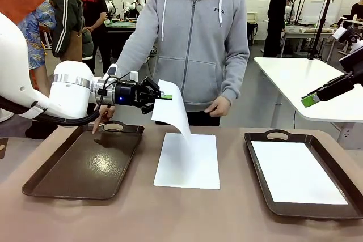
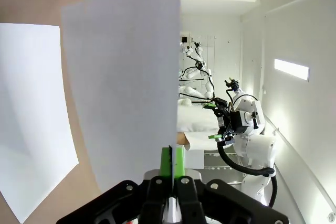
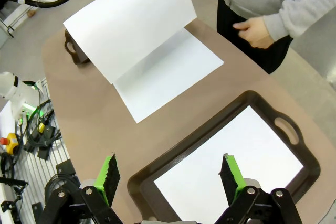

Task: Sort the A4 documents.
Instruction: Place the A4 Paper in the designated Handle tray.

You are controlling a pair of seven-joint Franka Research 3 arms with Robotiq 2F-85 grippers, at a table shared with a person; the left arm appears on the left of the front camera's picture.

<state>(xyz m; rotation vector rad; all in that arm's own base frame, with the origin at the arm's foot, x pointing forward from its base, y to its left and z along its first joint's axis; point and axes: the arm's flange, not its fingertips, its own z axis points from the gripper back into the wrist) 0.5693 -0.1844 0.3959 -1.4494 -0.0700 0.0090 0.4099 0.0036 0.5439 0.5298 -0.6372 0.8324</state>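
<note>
My left gripper (image 1: 165, 97) is shut on the edge of a white A4 sheet (image 1: 173, 110), which hangs curved above the table's middle. In the left wrist view this held sheet (image 2: 123, 82) rises from my pinched green pads (image 2: 172, 162). The sheet's lower end still trails onto another A4 sheet (image 1: 188, 160) lying flat on the table between the trays. A third sheet (image 1: 297, 171) lies in the right tray (image 1: 256, 157). My right gripper (image 3: 170, 177) hovers open and empty high above that tray; its green pad (image 1: 310, 100) shows at the picture's right.
An empty dark brown tray (image 1: 85, 165) lies at the left. The person (image 1: 195, 32) stands at the far side, one hand (image 1: 218, 106) near the table edge, the other behind my left gripper. A white side table (image 1: 306, 77) stands at the back right.
</note>
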